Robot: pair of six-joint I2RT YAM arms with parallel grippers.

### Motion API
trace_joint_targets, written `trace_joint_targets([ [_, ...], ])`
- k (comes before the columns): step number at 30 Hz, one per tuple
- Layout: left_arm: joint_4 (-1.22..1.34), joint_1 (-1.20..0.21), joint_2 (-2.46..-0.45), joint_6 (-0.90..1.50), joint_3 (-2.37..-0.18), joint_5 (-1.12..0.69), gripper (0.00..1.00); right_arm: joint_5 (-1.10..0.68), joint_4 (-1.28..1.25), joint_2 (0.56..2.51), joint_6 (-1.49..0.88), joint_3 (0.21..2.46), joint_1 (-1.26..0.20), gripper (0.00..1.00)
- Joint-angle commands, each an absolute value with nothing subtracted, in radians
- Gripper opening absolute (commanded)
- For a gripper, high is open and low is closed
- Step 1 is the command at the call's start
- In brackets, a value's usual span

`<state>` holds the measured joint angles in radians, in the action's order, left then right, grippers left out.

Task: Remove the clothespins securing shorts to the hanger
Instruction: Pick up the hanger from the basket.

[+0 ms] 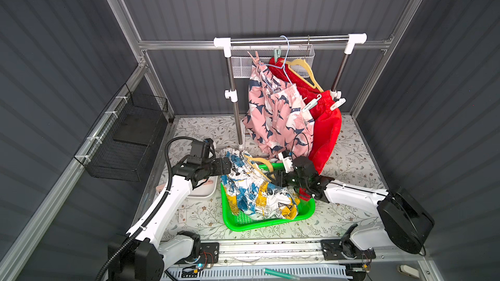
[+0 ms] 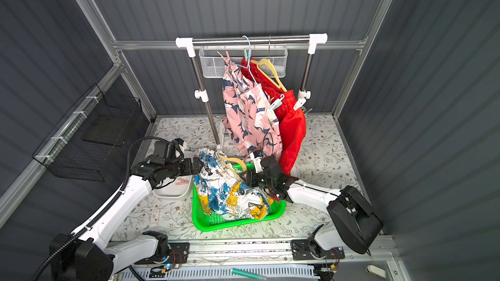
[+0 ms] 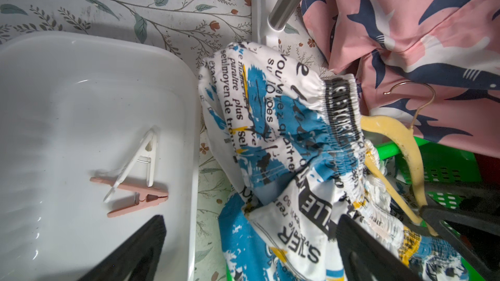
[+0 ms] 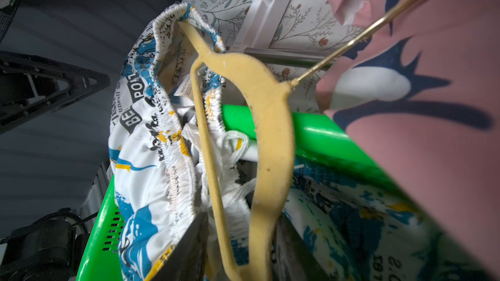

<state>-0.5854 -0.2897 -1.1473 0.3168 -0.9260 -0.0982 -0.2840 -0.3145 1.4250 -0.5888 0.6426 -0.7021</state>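
The rack (image 1: 289, 40) stands along the rear edge of the worktop (image 1: 351, 163). On it hang the red shorts (image 1: 327, 128) and the pink shorts (image 1: 273, 114), both still pegged, so treat these as outstanding. The printed shorts (image 1: 257, 193) lie in the green basket (image 1: 243, 227) at the front edge, draped over the loose yellow hanger (image 4: 270, 120). The right gripper (image 1: 278, 178) is about to grasp this hanger's lower arm. The left gripper (image 2: 197, 168) hangs released between the basket and the white tray (image 3: 81, 77) at the left edge. The tray holds a freed pink peg (image 3: 135, 193) and a freed white peg (image 3: 143, 158). Remaining: a mint clothespin (image 1: 311, 103), a white clothespin (image 1: 336, 104), a pink clothespin (image 1: 254, 58) and an upper mint clothespin (image 1: 276, 54). You cannot confirm the printed shorts are peg-free, because folds hide the waistband's far end.
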Motion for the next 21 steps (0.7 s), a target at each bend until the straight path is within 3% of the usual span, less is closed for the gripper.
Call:
trace_joint_targets([
  [1,-0.588,-0.298,-1.134,0.303,-0.919,-0.098,1.00,-0.277,-0.309,1.438,-0.586,0.664,-0.704,0.43],
  [13,-0.588,-0.298,-1.130,0.303,-0.920,-0.096,1.00,-0.216,-0.232,1.457,-0.587,0.706,-0.704,0.43],
  [21,-0.589,-0.298,-1.131,0.304,-0.920,-0.098,1.00,-0.314,-0.330,1.408,-0.587,0.672,-0.704,0.40],
])
